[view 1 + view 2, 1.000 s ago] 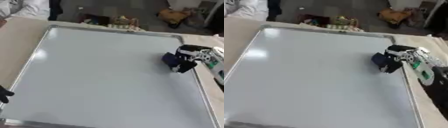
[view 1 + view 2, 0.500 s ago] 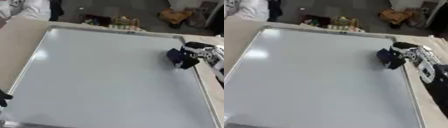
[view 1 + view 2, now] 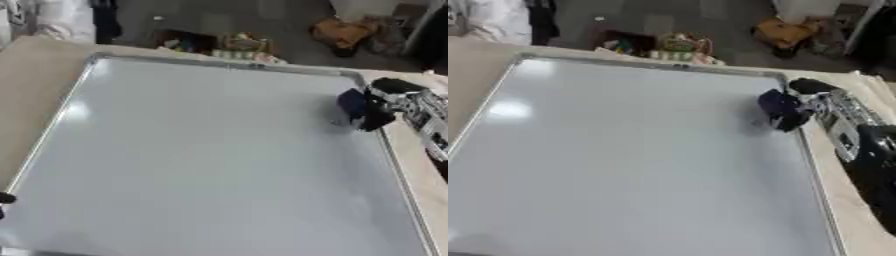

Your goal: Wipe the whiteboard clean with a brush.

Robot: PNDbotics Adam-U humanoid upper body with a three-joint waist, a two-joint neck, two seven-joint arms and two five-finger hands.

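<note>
Whiteboard: large, silver-framed, lies flat on a tan table and fills most of both views. The surface reads as uniform pale grey, with light glare near the left edge. Apart from a small faint mark just left of the brush, no marker strokes, writing or smudges can be made out on it, centre or corners. Judgement: wiping is near its end; what remains is the far right strip where the brush now sits, plus setting the brush down. Other faint residue cannot be ruled out.

Right hand: comes in from the right edge of the whiteboard, black with silver parts, forearm lying along the table outside the frame. Its fingers are curled round the brush, holding it against the surface.

Left hand: only a dark tip shows at the near left edge of the whiteboard, idle; whether its fingers are spread or closed cannot be told.

Brush: dark blue, small block shape, at the far right corner region of the whiteboard, just inside the right frame rail. It sits under and in front of the right hand's fingers, touching the board, with its wiping face down as far as can be seen.
</note>
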